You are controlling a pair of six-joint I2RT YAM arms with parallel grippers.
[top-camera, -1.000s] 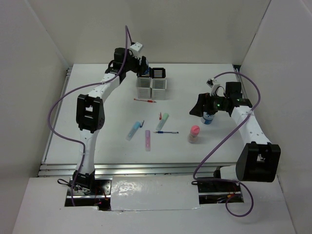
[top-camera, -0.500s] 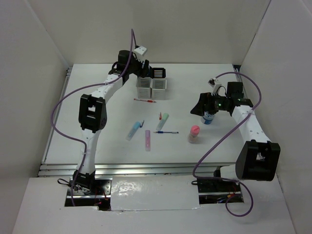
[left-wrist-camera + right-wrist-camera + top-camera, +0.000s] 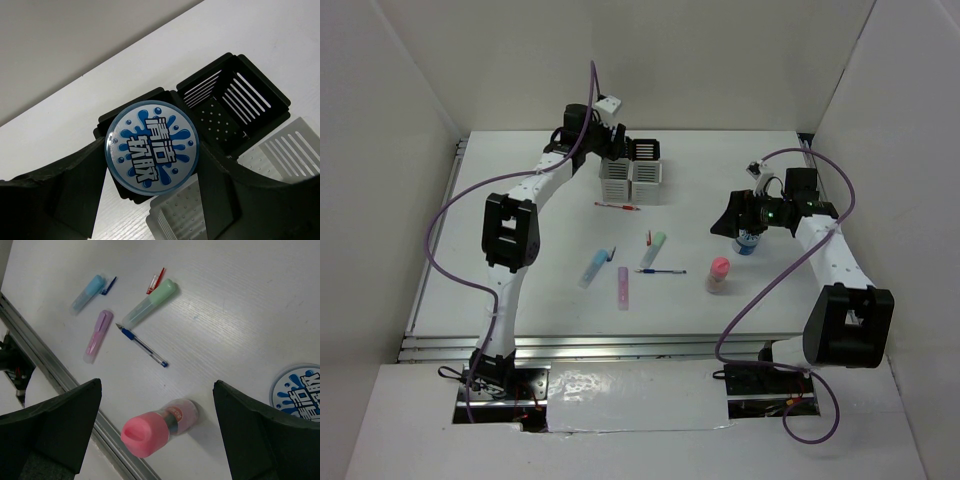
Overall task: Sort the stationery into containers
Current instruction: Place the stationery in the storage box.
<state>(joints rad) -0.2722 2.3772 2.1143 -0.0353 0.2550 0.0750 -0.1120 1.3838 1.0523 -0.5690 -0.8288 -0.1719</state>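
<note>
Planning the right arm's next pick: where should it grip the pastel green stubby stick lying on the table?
Take the pastel green stubby stick at its middle, probably from above, fingers closing across its width. It lies flat; a small red piece sits by one end, the thin blue pen by the other, so mid-body looks clearest.

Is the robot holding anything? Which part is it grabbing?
The left end effector pinches a blue round tub with a splash label by its opposite side edges, above a black slotted cup. The right end effector is open, holding nothing.
</note>
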